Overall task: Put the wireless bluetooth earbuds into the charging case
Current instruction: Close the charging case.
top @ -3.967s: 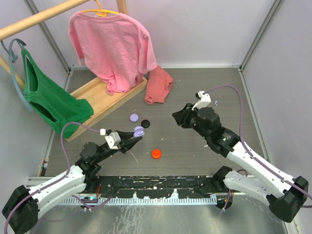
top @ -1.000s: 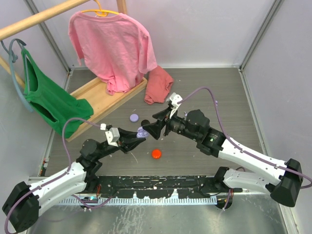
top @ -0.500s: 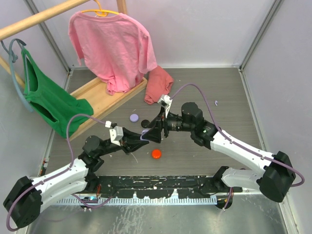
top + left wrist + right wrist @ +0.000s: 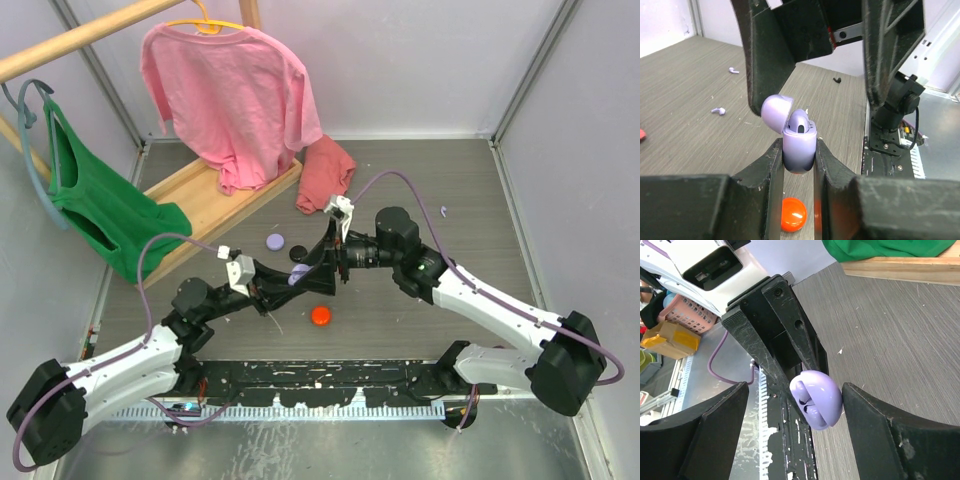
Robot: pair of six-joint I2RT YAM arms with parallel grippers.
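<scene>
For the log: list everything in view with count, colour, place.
charging case: 1, lavender, lid open, held above table
earbuds: 2 lavender, 1 black, loose on table
lavender puck: 1, mid-table
black puck: 1, beside it
orange-red puck: 1, nearer the arms
T-shirt: 1, pink, hung back left
tank top: 1, green, hung far left
cloth: 1, coral, crumpled at back
wooden rack: 1, back left
left pincer: shut on charging case
right pincer: open, flanking it
</scene>
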